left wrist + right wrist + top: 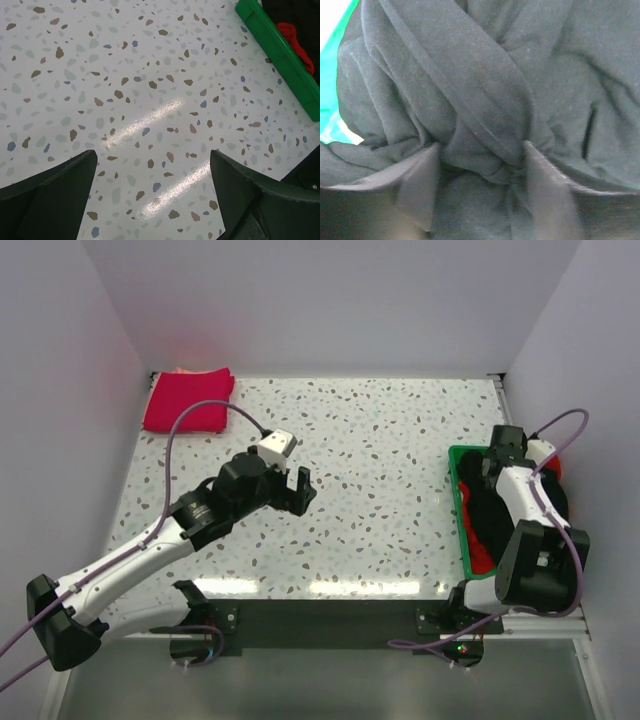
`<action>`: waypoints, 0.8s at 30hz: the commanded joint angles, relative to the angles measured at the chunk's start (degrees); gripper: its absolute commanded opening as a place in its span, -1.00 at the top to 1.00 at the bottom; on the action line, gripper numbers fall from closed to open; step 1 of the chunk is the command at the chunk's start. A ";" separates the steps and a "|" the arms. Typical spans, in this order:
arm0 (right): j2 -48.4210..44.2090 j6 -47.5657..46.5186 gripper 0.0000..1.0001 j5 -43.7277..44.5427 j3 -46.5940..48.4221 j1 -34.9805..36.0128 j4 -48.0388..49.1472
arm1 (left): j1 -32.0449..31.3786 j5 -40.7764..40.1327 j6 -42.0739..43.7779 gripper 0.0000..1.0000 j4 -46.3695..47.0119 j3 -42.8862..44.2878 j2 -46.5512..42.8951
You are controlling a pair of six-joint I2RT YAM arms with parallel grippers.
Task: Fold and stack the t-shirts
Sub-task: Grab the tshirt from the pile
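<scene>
A folded magenta-pink t-shirt [190, 400] lies at the table's far left corner, with a peach one [184, 370] peeking out behind it. A crumpled black t-shirt [488, 508] and a red one [483, 558] lie in the green tray [462, 515]. My right gripper [498, 462] is down in the tray. In the right wrist view it [480, 170] is open, its fingers [420, 180] pressed into the black t-shirt [470, 75] with a fold between them. My left gripper [298, 490] hovers open and empty over the table's middle; the left wrist view [152, 175] shows only tabletop between its fingers.
The green tray stands along the right edge, and its rim [280, 55] shows in the left wrist view with red cloth [295, 42] inside. White walls enclose the speckled table [380, 440] on the left, back and right.
</scene>
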 commanded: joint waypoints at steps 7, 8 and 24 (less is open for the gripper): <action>-14.73 -1.34 1.00 -6.64 3.97 -0.36 -3.71 | 0.23 -1.33 0.81 -1.00 0.58 -0.15 0.32; -15.88 -2.04 1.00 -7.60 4.85 -0.36 -4.33 | 0.31 -1.24 0.72 -1.00 0.50 0.02 0.32; -16.43 -7.41 1.00 -33.90 36.98 15.86 -6.44 | 0.58 -10.11 -4.37 -1.00 0.14 0.99 -2.76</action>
